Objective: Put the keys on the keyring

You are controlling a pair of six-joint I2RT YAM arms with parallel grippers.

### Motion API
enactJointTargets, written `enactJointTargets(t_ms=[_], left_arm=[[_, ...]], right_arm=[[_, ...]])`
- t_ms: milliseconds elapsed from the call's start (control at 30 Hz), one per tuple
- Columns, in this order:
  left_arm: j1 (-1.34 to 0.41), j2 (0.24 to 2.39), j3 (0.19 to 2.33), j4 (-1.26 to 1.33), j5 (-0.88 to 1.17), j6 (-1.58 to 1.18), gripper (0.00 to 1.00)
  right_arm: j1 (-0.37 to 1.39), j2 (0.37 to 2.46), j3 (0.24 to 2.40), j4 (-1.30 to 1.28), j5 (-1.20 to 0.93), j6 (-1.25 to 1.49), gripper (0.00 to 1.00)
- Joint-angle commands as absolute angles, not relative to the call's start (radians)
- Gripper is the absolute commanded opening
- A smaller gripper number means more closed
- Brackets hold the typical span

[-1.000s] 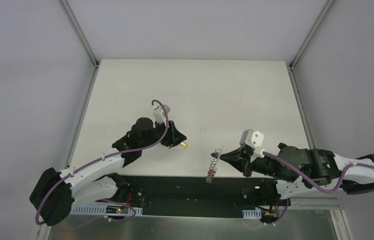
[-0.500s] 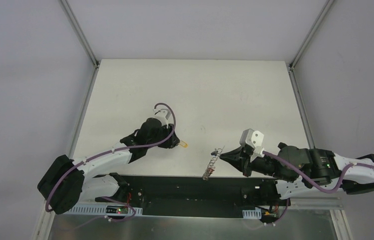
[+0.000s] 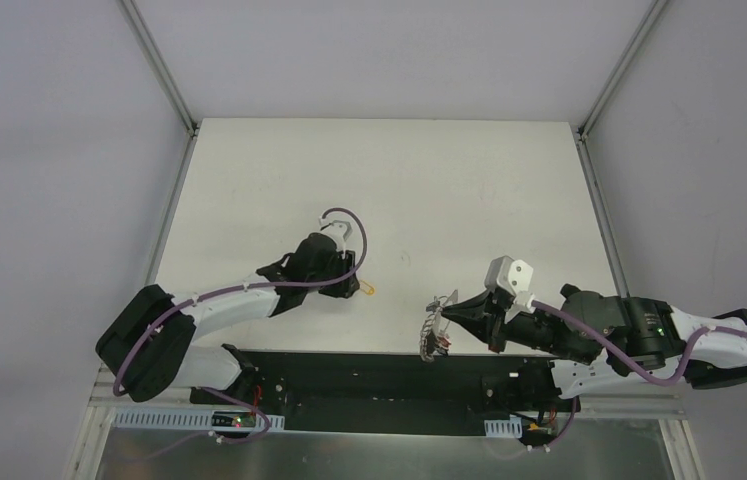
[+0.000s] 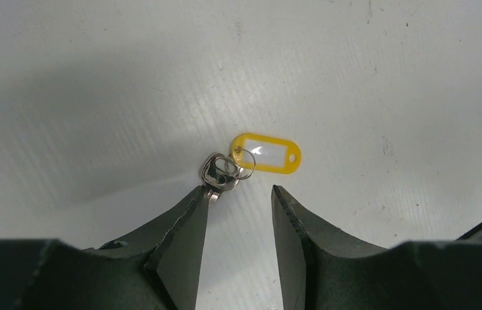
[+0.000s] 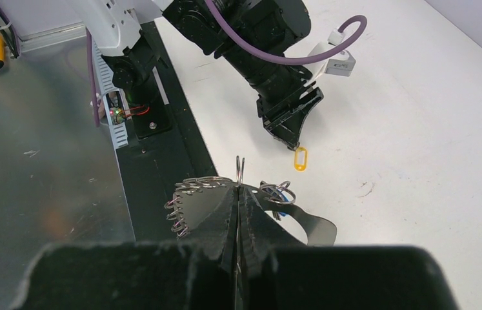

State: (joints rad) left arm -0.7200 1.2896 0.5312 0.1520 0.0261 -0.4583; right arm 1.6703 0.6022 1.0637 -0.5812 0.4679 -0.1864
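Observation:
A tiny silver key (image 4: 219,173) on a small ring with a yellow tag (image 4: 266,153) lies flat on the white table. My left gripper (image 4: 239,194) is open just in front of it, and the left fingertip is close to the key's blade. The top view shows that gripper (image 3: 352,284) low over the yellow tag (image 3: 368,290). My right gripper (image 5: 238,188) is shut on the keyring (image 5: 239,169), a thin silver wire with small rings (image 5: 186,200) and a blue-tagged bunch (image 5: 280,192) hanging to either side. It holds the keyring (image 3: 435,330) above the table's near edge.
The black base rail (image 3: 369,375) runs along the near edge under the keyring. A metal shelf (image 5: 31,168) lies beyond it. The left arm (image 5: 270,58) reaches across the table in the right wrist view, over the yellow tag (image 5: 300,158). Grey walls surround the table.
My left arm has lowered its gripper close to the table by the yellow-tagged key. My right gripper has hardly moved, and the keyring's hanging rings are still close to its fingers.

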Motion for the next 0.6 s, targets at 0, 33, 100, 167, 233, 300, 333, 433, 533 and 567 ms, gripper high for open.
enactJointTargets(t_ms=[0, 33, 100, 167, 233, 300, 333, 433, 533, 567], left_arm=[[-0.739, 1.321, 0.599, 0.159, 0.006, -0.4, 0.41], [-0.742, 1.331, 0.609, 0.156, -0.016, -0.392, 0.41], [-0.75, 1.347, 0.627, 0.146, -0.027, -0.379, 0.41], [-0.763, 1.368, 0.655, 0.128, -0.043, -0.366, 0.41], [-0.78, 1.386, 0.683, 0.096, -0.082, -0.35, 0.41], [-0.801, 1.398, 0.705, 0.069, -0.128, -0.33, 0.4], [-0.811, 1.403, 0.717, 0.056, -0.15, -0.319, 0.4], [-0.841, 1.43, 0.754, 0.015, -0.204, -0.292, 0.4], [-0.866, 1.457, 0.776, 0.003, -0.246, -0.281, 0.4], [-0.87, 1.462, 0.779, -0.008, -0.254, -0.281, 0.4]], right_arm=[[1.667, 0.586, 1.082, -0.524, 0.493, -0.184, 0.0], [1.667, 0.584, 1.08, -0.522, 0.492, -0.183, 0.0], [1.667, 0.579, 1.078, -0.523, 0.494, -0.182, 0.0], [1.667, 0.575, 1.074, -0.523, 0.498, -0.181, 0.0], [1.667, 0.571, 1.072, -0.523, 0.498, -0.181, 0.0], [1.667, 0.569, 1.071, -0.523, 0.498, -0.179, 0.0], [1.667, 0.568, 1.071, -0.523, 0.497, -0.179, 0.0], [1.667, 0.567, 1.069, -0.523, 0.498, -0.18, 0.0], [1.667, 0.566, 1.069, -0.523, 0.495, -0.18, 0.0], [1.667, 0.566, 1.069, -0.523, 0.496, -0.18, 0.0]])
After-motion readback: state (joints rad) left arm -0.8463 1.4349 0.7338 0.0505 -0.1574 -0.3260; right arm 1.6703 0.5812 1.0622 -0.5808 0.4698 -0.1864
